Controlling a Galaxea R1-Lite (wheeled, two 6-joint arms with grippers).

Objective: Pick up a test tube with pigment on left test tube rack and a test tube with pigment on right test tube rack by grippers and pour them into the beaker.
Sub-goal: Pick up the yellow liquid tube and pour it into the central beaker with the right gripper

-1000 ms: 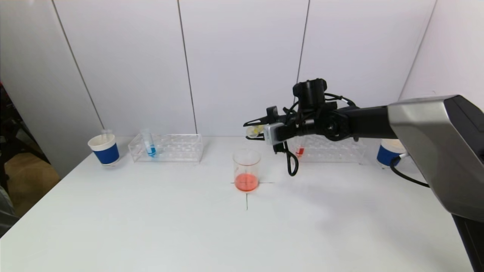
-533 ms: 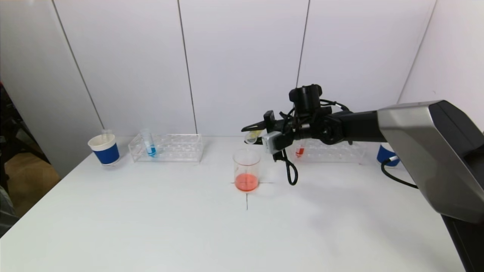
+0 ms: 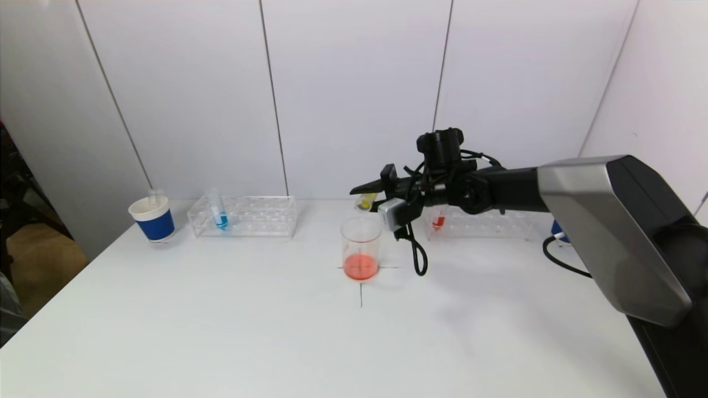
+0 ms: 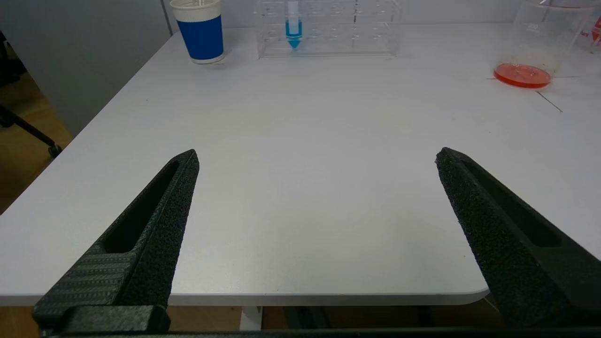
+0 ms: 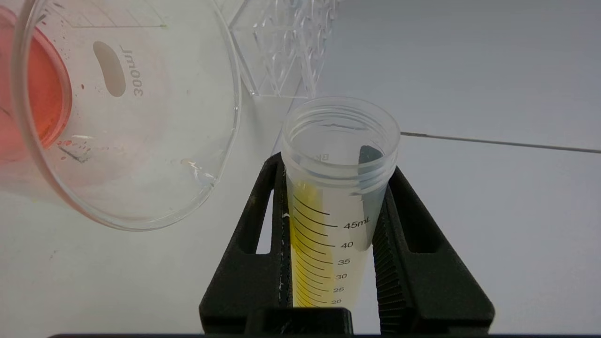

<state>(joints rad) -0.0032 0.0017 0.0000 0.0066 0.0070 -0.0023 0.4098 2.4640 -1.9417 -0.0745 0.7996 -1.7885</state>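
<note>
White table (image 3: 221, 331) against white wall panels; black cross mark on the table under the beaker.

Right gripper (image 3: 368, 198): fingers pressed against a graduated test tube (image 5: 338, 188) with yellow pigment, clamped from both sides just below its threaded mouth. Tube is tipped over, mouth pointing toward the beaker (image 3: 361, 249); yellow liquid lies along the lower side of the tube wall. In the head view the tube mouth sits above the beaker's rim, near its middle. No stream visible at the mouth.

Beaker: clear glass, upright on the cross mark at table centre, shallow layer of orange-red liquid at the bottom, a few droplets on the inner wall.

Right test tube rack (image 3: 481, 224): clear acrylic, behind the right arm, one tube with red pigment (image 3: 438, 221) standing in it. Blue paper cup (image 3: 557, 231) at its far right, mostly hidden by the arm.

Left test tube rack (image 3: 243, 216): clear acrylic, far left of the table, one tube with blue pigment (image 3: 219, 213) upright near its left end. Second blue paper cup (image 3: 152, 218) just beside that rack.

Left gripper (image 4: 317, 157): fingers spread wide, holding nothing, raised at the near table edge, well apart from the rack.
</note>
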